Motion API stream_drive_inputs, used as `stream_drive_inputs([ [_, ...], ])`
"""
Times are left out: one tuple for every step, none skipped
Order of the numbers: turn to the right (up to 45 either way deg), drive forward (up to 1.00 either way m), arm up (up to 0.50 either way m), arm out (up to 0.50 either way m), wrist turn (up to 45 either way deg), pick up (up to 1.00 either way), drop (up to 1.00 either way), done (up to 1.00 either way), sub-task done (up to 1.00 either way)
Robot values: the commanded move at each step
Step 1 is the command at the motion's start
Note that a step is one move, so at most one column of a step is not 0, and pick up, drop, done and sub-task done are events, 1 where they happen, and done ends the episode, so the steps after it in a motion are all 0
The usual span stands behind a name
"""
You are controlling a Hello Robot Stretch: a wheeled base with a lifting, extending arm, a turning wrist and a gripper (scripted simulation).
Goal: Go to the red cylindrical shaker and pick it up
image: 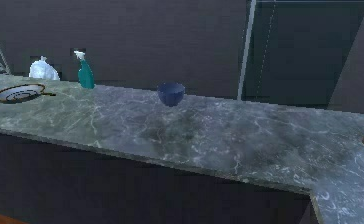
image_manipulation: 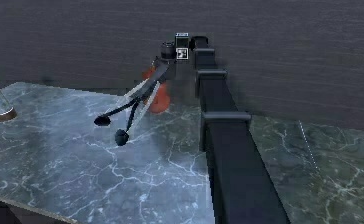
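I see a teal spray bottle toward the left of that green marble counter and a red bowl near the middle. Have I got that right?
Not quite. The bowl is dark blue, not red, as the forward view shows. The rest holds: it stands near the middle of the green marble counter, and the teal spray bottle stands toward the left.

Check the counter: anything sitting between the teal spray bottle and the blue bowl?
Nothing. In the forward view, the stretch of counter between the teal spray bottle and the blue bowl is bare marbled top.
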Motion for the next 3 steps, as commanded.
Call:
stream_drive_inputs([
  [0.0,0.0,0.0,0.0,45.0,0.0,0.0,0.0,0.0],
  [0.0,0.0,0.0,0.0,45.0,0.0,0.0,0.0,0.0],
  [0.0,0.0,0.0,0.0,18.0,0.0,0.0,0.0,0.0],
])
